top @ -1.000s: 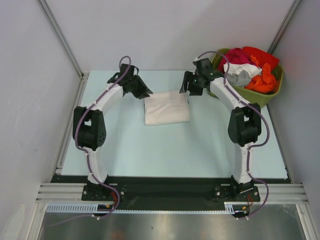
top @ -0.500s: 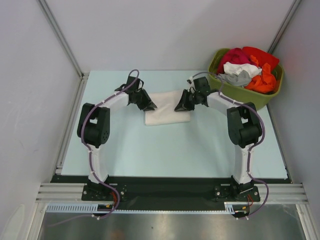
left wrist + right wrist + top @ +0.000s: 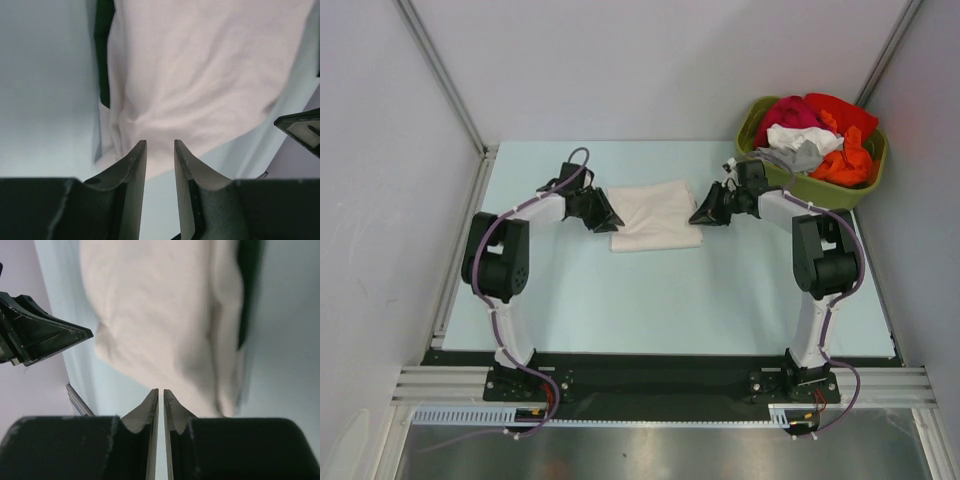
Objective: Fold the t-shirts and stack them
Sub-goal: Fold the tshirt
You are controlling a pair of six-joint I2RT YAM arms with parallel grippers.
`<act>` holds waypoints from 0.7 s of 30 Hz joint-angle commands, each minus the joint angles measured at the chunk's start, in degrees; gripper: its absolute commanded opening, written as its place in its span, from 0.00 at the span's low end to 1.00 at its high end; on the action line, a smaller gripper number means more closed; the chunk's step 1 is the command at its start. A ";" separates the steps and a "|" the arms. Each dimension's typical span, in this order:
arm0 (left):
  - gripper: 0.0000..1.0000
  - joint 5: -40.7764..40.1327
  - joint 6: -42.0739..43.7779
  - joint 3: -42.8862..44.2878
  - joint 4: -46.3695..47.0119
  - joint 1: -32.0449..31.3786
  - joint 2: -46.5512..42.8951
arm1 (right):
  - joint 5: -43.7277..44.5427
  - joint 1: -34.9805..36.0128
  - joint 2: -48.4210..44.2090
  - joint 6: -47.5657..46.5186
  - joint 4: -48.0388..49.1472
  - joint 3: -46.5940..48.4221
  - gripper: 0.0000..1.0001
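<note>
A folded cream-white t-shirt (image 3: pixel 655 213) lies as a rectangle on the pale blue table (image 3: pixel 650 300), behind its middle. In the wrist views a dark green strip (image 3: pixel 103 50) shows along one edge of the cream cloth (image 3: pixel 200 75). My left gripper (image 3: pixel 607 216) sits low at the shirt's left edge. Its jaws are partly open, its tips (image 3: pixel 160 142) just short of the cloth with nothing between them. My right gripper (image 3: pixel 704 214) sits at the shirt's right edge. Its jaws are shut to a thin slit, its tips (image 3: pixel 161 390) at the hem of the shirt (image 3: pixel 160 315), holding nothing.
An olive-green tub (image 3: pixel 840 192) stands at the back right corner, heaped with red, orange, white and grey clothes (image 3: pixel 815 135). White walls close in the table on three sides. Each wrist view shows the other gripper across the shirt (image 3: pixel 300 130) (image 3: pixel 35 335).
Both grippers came from the shirt's far corners down over it and out to its left and right edges. The right gripper went from open to shut.
</note>
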 commanded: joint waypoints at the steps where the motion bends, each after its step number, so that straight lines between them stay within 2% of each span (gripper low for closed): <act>1: 0.34 -0.67 -0.40 0.09 1.34 -0.48 -8.21 | -1.50 2.56 -4.59 0.63 1.77 3.99 0.14; 5: 0.35 2.66 -4.62 -0.87 6.97 -3.55 -6.38 | -3.97 5.21 -0.38 4.76 6.61 3.74 0.14; 8: 0.34 3.73 -6.03 -3.86 9.87 -4.26 -3.13 | -3.27 4.60 1.12 6.70 11.54 -0.56 0.14; 13: 0.34 1.36 -0.16 -11.07 11.91 -3.73 -1.36 | -2.04 -0.31 0.86 2.94 14.25 -8.56 0.16; 17: 0.35 -0.06 3.54 -15.90 10.67 -2.42 -5.73 | -3.44 -2.78 -2.28 0.64 11.56 -11.21 0.17; 21: 0.39 -0.85 4.96 -15.04 8.22 -2.76 -12.76 | -4.23 -2.79 -8.52 2.92 11.19 -13.05 0.19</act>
